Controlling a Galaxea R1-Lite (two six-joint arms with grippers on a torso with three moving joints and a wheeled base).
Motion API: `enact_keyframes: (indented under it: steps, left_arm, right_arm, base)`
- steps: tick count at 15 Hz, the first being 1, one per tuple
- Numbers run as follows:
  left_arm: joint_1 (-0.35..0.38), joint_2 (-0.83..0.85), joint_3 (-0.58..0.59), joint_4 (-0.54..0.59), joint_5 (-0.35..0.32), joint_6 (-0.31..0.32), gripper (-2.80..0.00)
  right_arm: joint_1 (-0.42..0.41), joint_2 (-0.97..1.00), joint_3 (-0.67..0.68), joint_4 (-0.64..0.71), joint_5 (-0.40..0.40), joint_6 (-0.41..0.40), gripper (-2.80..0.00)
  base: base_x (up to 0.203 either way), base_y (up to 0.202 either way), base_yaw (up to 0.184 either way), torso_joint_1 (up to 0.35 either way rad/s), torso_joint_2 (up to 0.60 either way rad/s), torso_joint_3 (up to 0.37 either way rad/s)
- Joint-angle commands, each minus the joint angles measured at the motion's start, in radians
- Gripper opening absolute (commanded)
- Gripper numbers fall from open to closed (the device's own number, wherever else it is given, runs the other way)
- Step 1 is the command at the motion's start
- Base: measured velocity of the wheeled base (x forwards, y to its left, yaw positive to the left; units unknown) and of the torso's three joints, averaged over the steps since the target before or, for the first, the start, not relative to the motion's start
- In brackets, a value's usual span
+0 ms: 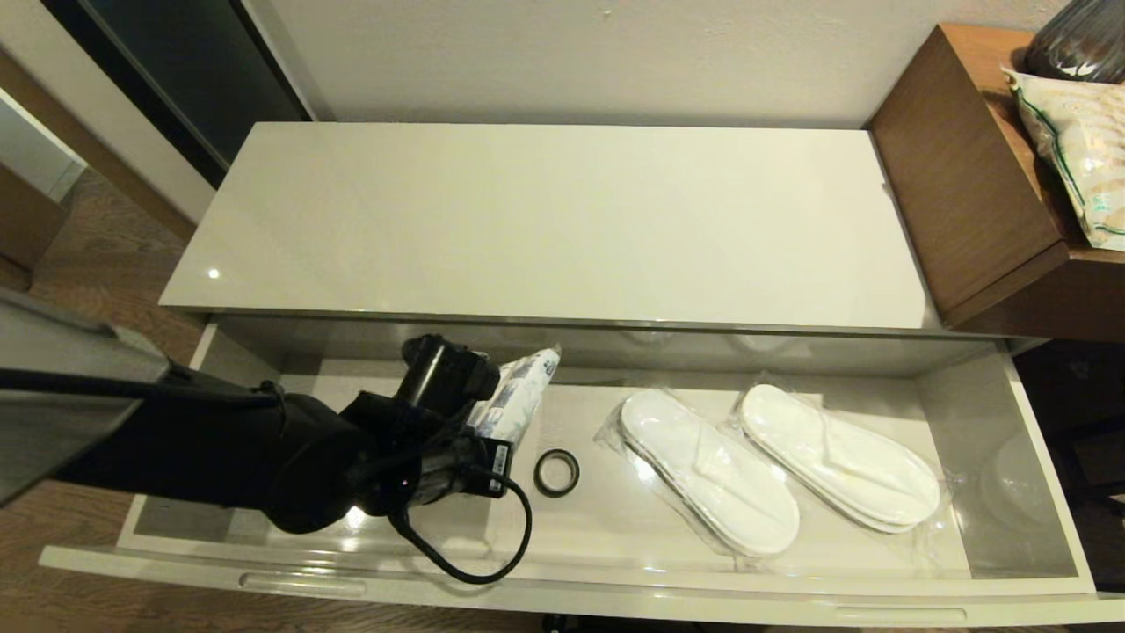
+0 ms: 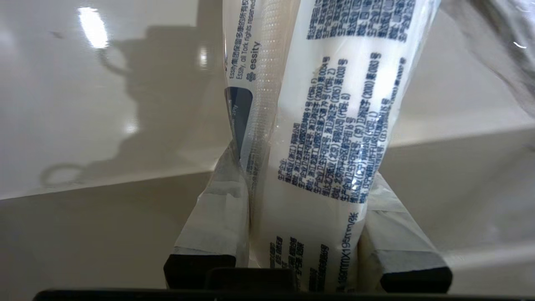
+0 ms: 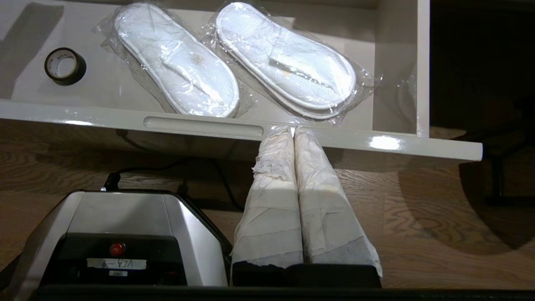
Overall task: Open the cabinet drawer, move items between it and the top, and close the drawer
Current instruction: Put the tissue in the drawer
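Observation:
The wide beige-grey cabinet drawer [image 1: 1046,492] stands pulled out below the glossy cream top [image 1: 545,220], which is bare. My left gripper [image 1: 492,418] is inside the drawer's left half, shut on the white tissue pack [image 1: 520,396] with blue printing. The left wrist view shows the pack [image 2: 322,146] squeezed between the two tape-wrapped fingers [image 2: 213,221], its far end pointing toward the drawer's back wall. My right gripper [image 3: 294,131] hangs shut and empty in front of the drawer's front panel [image 3: 200,125], out of the head view.
In the drawer lie a small black ring [image 1: 556,472] and two clear-wrapped pairs of white slippers [image 1: 707,470], [image 1: 839,457]. A brown wooden desk [image 1: 967,176] with a bag stands to the right of the cabinet. The robot's base [image 3: 121,242] sits on the wooden floor.

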Motion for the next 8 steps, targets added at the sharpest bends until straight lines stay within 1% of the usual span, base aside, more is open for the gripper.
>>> enact_keyframes:
  steps: [1, 2, 3, 8]
  left_arm:
    - [0.009, 0.026, -0.007, 0.0, 0.017, -0.001, -2.8]
    - [0.009, 0.042, -0.007, -0.003, 0.05, 0.0, -2.8]
    - [0.009, 0.056, -0.007, -0.005, 0.077, -0.004, 0.0]
    - [0.009, 0.043, -0.005, -0.006, 0.08, -0.011, 0.0]
  right_arm:
    - [0.0, 0.0, 0.0, 0.001, 0.002, -0.001, -2.8]
    - [0.0, 0.0, 0.0, 0.001, 0.002, -0.001, -2.8]
    - [0.0, 0.0, 0.0, 0.001, 0.002, -0.001, -2.8]
    - [0.0, 0.0, 0.0, 0.001, 0.002, -0.001, -2.8]
  base:
    - [0.0, 0.0, 0.0, 0.0, 0.0, 0.0]
    - [0.0, 0.0, 0.0, 0.0, 0.0, 0.0]
    - [0.0, 0.0, 0.0, 0.0, 0.0, 0.0]
    - [0.0, 0.0, 0.0, 0.0, 0.0, 0.0]
